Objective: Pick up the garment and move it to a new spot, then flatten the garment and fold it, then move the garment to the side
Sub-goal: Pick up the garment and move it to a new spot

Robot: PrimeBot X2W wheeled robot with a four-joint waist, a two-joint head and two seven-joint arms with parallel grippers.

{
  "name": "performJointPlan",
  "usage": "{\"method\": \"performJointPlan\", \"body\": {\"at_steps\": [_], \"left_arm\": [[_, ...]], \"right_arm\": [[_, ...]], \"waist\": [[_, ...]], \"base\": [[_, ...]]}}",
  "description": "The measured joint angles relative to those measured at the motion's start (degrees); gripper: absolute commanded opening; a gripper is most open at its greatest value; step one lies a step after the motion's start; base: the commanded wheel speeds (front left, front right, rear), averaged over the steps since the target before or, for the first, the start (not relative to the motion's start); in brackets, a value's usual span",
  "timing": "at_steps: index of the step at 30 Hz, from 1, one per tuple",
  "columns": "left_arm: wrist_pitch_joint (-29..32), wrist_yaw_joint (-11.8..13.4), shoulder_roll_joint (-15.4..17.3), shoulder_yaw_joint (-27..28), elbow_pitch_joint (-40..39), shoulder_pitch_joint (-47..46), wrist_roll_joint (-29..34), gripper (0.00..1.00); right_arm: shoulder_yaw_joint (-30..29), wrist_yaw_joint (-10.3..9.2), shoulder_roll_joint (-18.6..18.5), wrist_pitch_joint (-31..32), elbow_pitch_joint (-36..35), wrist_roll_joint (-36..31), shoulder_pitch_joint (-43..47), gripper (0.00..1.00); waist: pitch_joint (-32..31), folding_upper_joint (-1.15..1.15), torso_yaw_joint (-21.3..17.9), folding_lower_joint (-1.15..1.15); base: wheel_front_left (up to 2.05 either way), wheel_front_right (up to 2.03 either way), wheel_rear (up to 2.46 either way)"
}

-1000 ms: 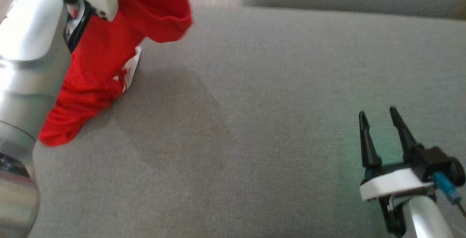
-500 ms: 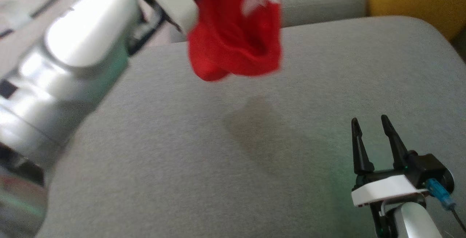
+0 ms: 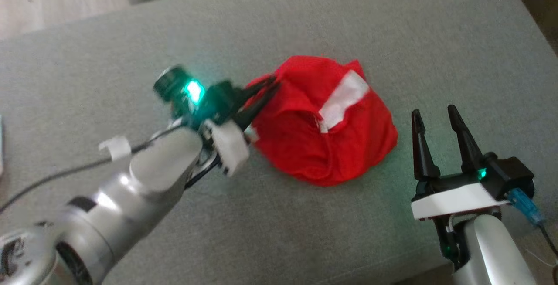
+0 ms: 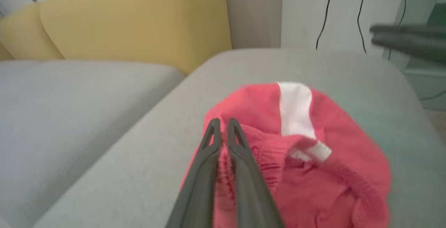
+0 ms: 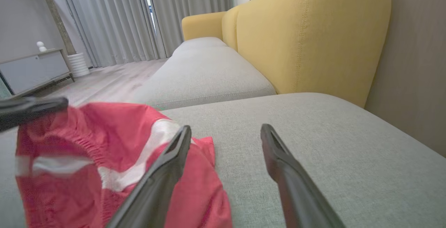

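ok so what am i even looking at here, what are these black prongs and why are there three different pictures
This is a two-armed robot working over a grey sofa cushion. The black prongs are its grippers, each with two long fingers. The head view looks down from a camera on the robot's head. The other two pictures come from cameras on its wrists, each looking along that arm's own fingers. On the cushion lies a crumpled red garment with a white stripe. The left gripper is shut, pinching the garment's edge; the left wrist view shows red fabric between its fingers. The right gripper is open and holds nothing, close beside the garment. The sofa's yellow backrest shows in the right wrist view.
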Motion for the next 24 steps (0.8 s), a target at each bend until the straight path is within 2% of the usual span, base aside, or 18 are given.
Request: {"method": "performJointPlan", "body": {"at_steps": [1, 2, 3, 4, 6, 7, 10, 11, 16, 21, 24], "left_arm": [[-0.5, 0.5, -0.2, 0.0, 1.5, 1.2, 0.8, 0.0], [-0.7, 1.4, -0.4, 0.3, 2.8, 2.1, 0.9, 0.3], [-0.7, 1.4, -0.4, 0.3, 2.8, 2.1, 0.9, 0.78], [-1.0, 2.5, -0.7, 1.1, 3.5, 2.8, 0.9, 1.0], [-1.0, 4.8, -1.8, 4.3, 2.2, 4.1, 1.3, 1.0], [-1.1, 7.3, -2.7, 8.3, -1.2, 5.8, 3.1, 1.0], [-1.2, 10.6, -3.3, 15.0, -6.8, 11.6, 5.0, 1.0], [-1.2, 13.2, -3.0, 20.4, -10.5, 18.1, 6.3, 1.0], [-1.2, 19.3, -2.1, 33.6, -18.8, 34.7, 9.7, 1.0], [-1.2, 21.7, -2.6, 44.6, -27.8, 46.6, 15.3, 1.0], [-1.2, 21.7, -4.0, 49.5, -32.1, 52.7, 19.2, 1.0]], "right_arm": [[0.1, 0.0, 0.0, 0.0, 0.0, 0.0, -0.1, 1.0], [0.1, 0.0, 0.0, 0.0, 0.1, 0.0, -0.1, 1.0], [0.1, 0.0, 0.0, 0.0, 0.1, 0.0, -0.1, 1.0], [0.0, 0.0, 0.0, 0.0, 0.1, 0.0, 0.0, 1.0], [-0.4, 0.0, 0.0, 0.0, 0.3, 0.0, 0.1, 1.0], [-1.0, 0.0, 0.0, 0.0, 0.5, 0.0, 0.7, 1.0], [-1.8, 0.0, 0.0, 0.0, 1.0, 0.0, 2.7, 1.0], [-2.3, 0.0, 0.0, 0.0, 1.2, -0.1, 4.9, 1.0], [-4.4, 0.0, 0.1, 0.0, 1.1, -0.1, 10.1, 1.0], [-5.4, 0.0, 0.1, 0.0, 0.6, -1.2, 11.5, 1.0], [-5.4, 0.0, 0.1, 0.0, -0.1, -1.6, 12.6, 1.0]], "waist": [[0.7, 0.0, -0.4, 0.0], [1.3, 0.0, -0.7, 0.0], [1.3, 0.0, -0.7, 0.0], [1.6, 0.0, -0.8, 0.01], [1.4, 0.0, -0.6, 0.0], [0.7, 0.0, 0.0, -0.02], [-1.5, 0.0, 1.2, -0.02], [-3.6, 0.0, 2.4, -0.03], [-9.3, 0.0, 6.7, -0.05], [-13.2, 0.0, 11.4, -0.04], [-15.2, 0.0, 13.4, -0.04]], "base": [[0.0, 0.0, 0.0], [0.0, 0.0, 0.0], [0.0, 0.0, 0.0], [0.0, 0.0, 0.0], [0.0, 0.0, 0.0], [0.0, 0.0, 0.0], [0.0, 0.0, 0.0], [0.0, 0.0, 0.0], [0.0, 0.0, 0.0], [0.0, 0.0, 0.0], [0.0, 0.0, 0.0]]}}
